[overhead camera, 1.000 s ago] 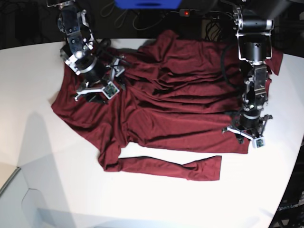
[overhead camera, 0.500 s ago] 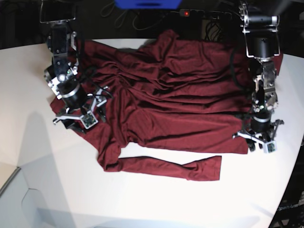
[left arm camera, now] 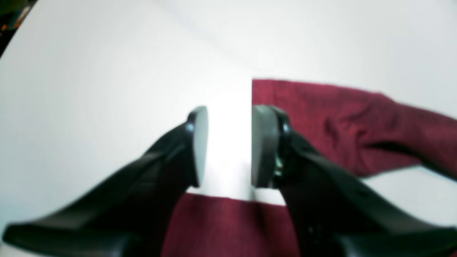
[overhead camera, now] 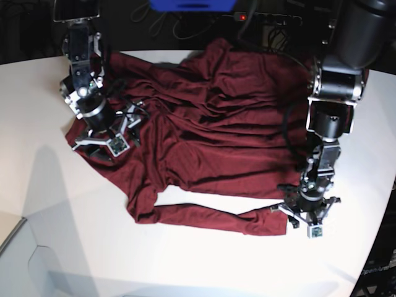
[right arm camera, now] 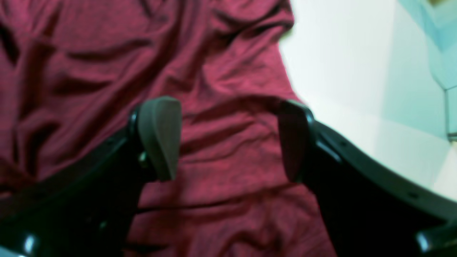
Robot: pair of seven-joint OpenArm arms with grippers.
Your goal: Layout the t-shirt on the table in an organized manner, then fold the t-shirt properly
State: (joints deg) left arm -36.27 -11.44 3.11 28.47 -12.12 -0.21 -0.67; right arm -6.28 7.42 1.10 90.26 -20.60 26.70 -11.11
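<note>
Maroon t-shirt (overhead camera: 216, 117), sleeve (overhead camera: 223, 218) lying crosswise

Robot lab: white table (overhead camera: 204, 260), cables (overhead camera: 170, 25) and dark rig behind.

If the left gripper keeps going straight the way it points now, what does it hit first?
Most likely bare table. The left gripper has its jaws partly apart with only white tabletop between and ahead of them; the t-shirt sleeve end lies just beside one fingertip, so it may brush that. Depth is unclear.

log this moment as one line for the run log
t-shirt: spread, rumpled, on table | left tool: open, empty, by sleeve end | right tool: open, above shirt edge
</note>
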